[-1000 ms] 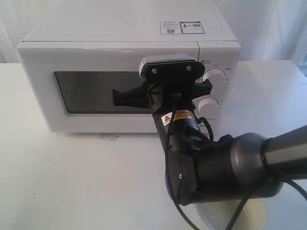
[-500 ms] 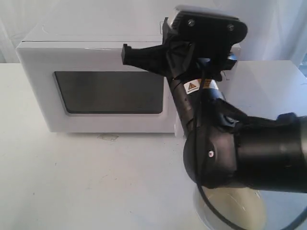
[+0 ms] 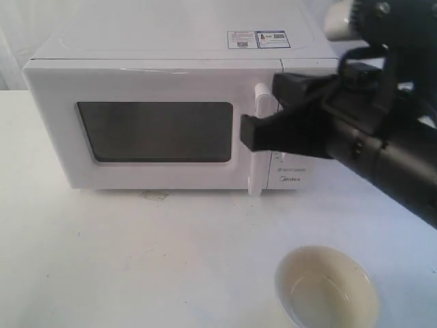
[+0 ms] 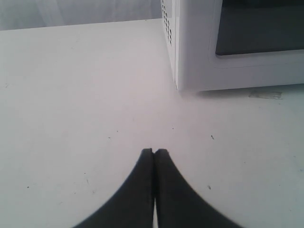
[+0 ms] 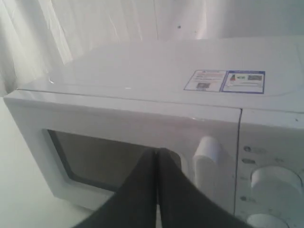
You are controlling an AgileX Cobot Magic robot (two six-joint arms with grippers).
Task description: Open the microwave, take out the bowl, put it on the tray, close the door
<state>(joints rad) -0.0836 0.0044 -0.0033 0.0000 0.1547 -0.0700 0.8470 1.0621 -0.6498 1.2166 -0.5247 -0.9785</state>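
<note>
Exterior view, microwave [image 3: 136, 48] door [image 3: 157, 82] closed, bowl [image 3: 326, 290] outside

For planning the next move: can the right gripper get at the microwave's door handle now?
Probably yes: the right gripper faces the door handle from well back, nothing between them, though its jaws are shut.

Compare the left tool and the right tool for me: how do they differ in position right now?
The left tool points across bare table toward a lower front corner of the microwave, well short of it; the right tool sits high in front of the door, well back from its handle. The left tool shows only in its wrist view; the right tool also shows in the exterior view. Both are shut and empty.
</note>
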